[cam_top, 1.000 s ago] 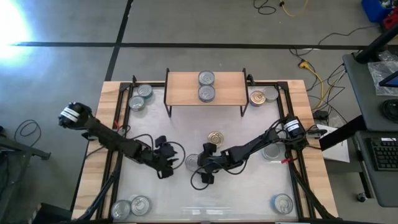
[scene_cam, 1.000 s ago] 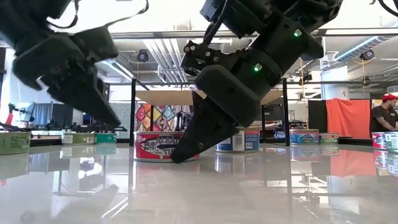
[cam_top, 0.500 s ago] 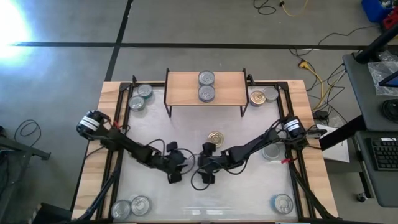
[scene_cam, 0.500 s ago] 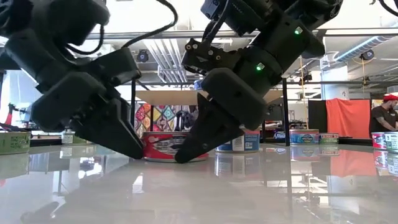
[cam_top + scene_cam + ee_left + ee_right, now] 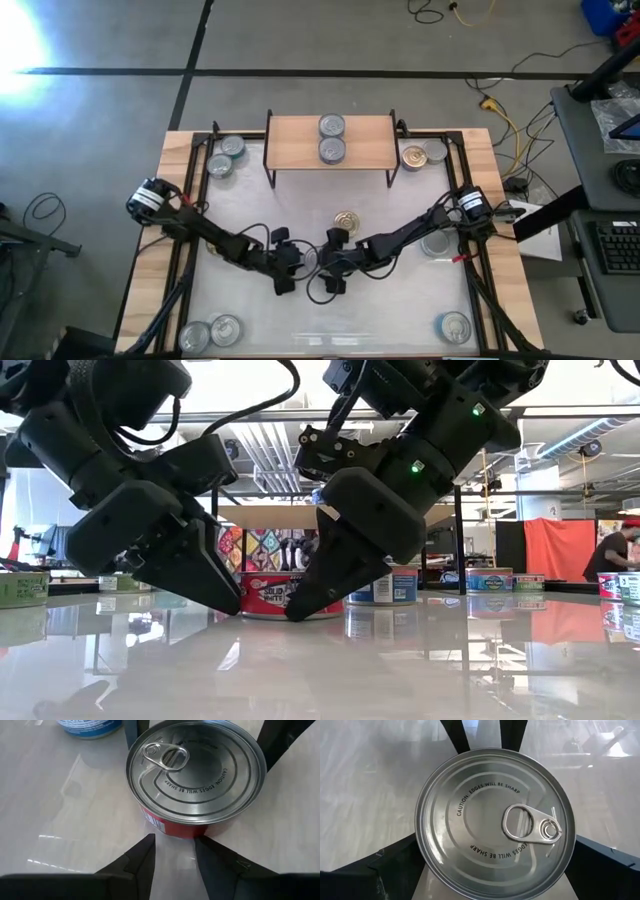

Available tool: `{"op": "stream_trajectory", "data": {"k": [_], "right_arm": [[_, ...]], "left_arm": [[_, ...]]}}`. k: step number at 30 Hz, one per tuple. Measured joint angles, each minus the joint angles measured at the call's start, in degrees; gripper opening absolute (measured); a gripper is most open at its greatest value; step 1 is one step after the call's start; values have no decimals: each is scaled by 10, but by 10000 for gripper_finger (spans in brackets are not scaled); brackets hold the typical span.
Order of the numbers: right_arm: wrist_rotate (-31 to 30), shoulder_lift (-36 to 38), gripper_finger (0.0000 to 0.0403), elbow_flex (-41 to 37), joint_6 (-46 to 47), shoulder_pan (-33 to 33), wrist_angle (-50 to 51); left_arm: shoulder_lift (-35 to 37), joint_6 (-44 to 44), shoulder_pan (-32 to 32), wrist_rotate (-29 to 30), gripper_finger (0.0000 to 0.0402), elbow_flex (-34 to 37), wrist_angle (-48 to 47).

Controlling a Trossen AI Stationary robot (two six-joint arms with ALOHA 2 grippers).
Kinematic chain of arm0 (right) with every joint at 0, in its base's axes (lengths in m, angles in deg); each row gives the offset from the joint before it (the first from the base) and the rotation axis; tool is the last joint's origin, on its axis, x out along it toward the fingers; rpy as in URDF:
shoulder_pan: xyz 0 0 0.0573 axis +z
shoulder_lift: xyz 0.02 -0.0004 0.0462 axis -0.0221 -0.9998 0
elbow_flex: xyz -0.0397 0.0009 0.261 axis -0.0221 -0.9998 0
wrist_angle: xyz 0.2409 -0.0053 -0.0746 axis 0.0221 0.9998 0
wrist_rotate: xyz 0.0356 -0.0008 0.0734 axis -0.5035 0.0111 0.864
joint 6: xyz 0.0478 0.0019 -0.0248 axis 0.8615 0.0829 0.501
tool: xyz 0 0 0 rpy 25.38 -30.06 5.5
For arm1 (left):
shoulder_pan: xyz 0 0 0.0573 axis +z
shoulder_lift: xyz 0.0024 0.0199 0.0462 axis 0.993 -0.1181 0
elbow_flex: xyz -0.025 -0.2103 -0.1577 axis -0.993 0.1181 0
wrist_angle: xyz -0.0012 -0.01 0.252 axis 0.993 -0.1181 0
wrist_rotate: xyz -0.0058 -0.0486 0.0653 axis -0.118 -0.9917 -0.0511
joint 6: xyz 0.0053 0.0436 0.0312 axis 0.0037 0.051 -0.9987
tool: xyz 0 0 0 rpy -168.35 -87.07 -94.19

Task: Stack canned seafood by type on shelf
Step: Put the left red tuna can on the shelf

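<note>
Both arms meet over one red-sided tin [image 5: 307, 262] at mid-table, in front of the shelf [image 5: 329, 142].

The right gripper [image 5: 495, 885] straddles that tin [image 5: 495, 824], its fingers [image 5: 395, 860] spread wide on either side of the silver pull-tab lid; whether the pads touch the tin's wall cannot be told. In the low view its fingers [image 5: 325, 585] come down to the tabletop right at the tin [image 5: 270, 595].

The left gripper [image 5: 174, 857] sits just beside the same tin [image 5: 195, 782] from the opposite side, its two fingers [image 5: 140, 860] close together with a narrow gap, their tips at the tin's base and not around it. In the high view the two grippers, left [image 5: 285, 268] and right [image 5: 330, 266], flank the tin.

On the shelf two silver-topped tins [image 5: 332, 138] lie one behind the other at its middle. A gold-topped tin [image 5: 346, 221] stands on the table [image 5: 400, 310] between shelf and grippers. Other tins sit at the table's corners: two [image 5: 225, 156] at the far left, two [image 5: 423, 155] at the far right, two [image 5: 212, 332] at the near left, one [image 5: 454, 326] at the near right.
</note>
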Motion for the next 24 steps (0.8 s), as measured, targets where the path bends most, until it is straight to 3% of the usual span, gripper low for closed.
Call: {"op": "stream_trajectory", "data": {"k": [8, 15, 20, 24], "right_arm": [[-6, 1, 366, 2, 25, 0, 13], [-5, 20, 365, 7, 27, -2, 21], [12, 74, 361, 8, 4, 1, 55], [-1, 142, 361, 8, -23, -9, 108]], "left_arm": [[11, 3, 1, 7, 127, 5, -9], [57, 30, -9, 30, 127, 24, -44], [126, 75, -39, 57, 127, 64, -80], [184, 102, -64, 44, 127, 97, -77]]}}
